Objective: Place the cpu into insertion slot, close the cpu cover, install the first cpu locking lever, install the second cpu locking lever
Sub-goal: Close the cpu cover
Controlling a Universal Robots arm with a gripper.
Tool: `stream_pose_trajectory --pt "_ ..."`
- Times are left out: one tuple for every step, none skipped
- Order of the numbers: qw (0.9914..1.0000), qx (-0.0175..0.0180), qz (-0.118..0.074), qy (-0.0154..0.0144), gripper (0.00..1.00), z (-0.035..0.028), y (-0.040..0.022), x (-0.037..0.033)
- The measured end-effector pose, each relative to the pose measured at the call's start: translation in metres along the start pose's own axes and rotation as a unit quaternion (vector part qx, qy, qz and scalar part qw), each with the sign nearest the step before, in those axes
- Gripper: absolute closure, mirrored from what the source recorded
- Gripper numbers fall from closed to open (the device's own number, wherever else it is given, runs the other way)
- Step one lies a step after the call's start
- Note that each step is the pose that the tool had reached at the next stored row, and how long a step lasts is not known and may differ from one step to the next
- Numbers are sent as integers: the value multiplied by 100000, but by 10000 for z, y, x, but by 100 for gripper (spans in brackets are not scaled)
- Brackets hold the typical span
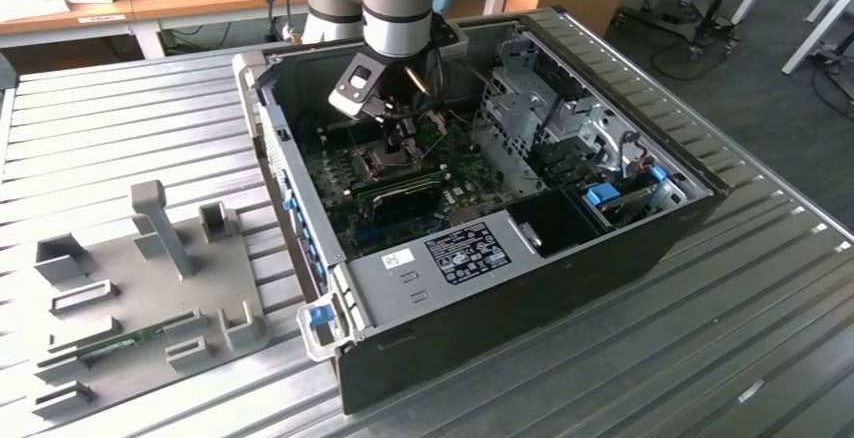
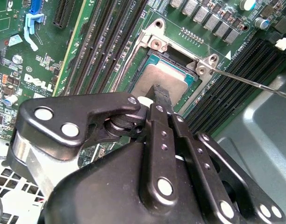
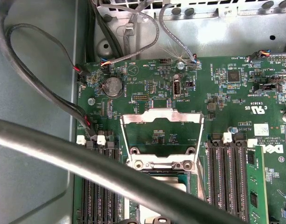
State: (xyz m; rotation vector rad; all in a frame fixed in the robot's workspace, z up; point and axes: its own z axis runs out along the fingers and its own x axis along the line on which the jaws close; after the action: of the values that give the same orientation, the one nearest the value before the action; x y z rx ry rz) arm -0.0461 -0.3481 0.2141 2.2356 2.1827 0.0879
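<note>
Open computer case (image 1: 561,288) on ribbed metal bench (image 1: 747,348), grey holder plate (image 1: 120,288) beside it at the exterior view's left

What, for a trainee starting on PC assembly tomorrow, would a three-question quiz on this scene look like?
1. True or false: the cover is shut down over the chip.
2. Where does the chip lie? A: in its socket on the board. B: on the grey tray outside the case. C: on the slatted metal table.
3. Fill the gap: in the second wrist view, the gripper is nearest the ___.

Key
1. False: the cover stands open, with the green board showing through its window.
2. A.
3. Chip.
</note>
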Motion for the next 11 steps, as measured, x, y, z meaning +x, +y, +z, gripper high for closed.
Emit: stream_pose_trajectory --pt "100000 -2 -1 3 89 0 0 0" --pt "100000 -2 -1 5 89 0 0 0" --pt "100000 -1 0 2 89 1 0 0" --pt "100000 -1 0 1 89 1 0 0" --pt "100000 -4 0 6 89 1 0 0" --pt "100000 -5 2 9 89 -1 0 0" --pt "100000 0 -1 1 89 -6 0 0" --pt "100000 -3 1 5 89 -15 1 1" --pt "100000 -2 2 4 89 -27 1 1" --pt "100000 -3 2 3 89 -41 2 1" --pt "100000 -3 3 1 89 -55 3 2"
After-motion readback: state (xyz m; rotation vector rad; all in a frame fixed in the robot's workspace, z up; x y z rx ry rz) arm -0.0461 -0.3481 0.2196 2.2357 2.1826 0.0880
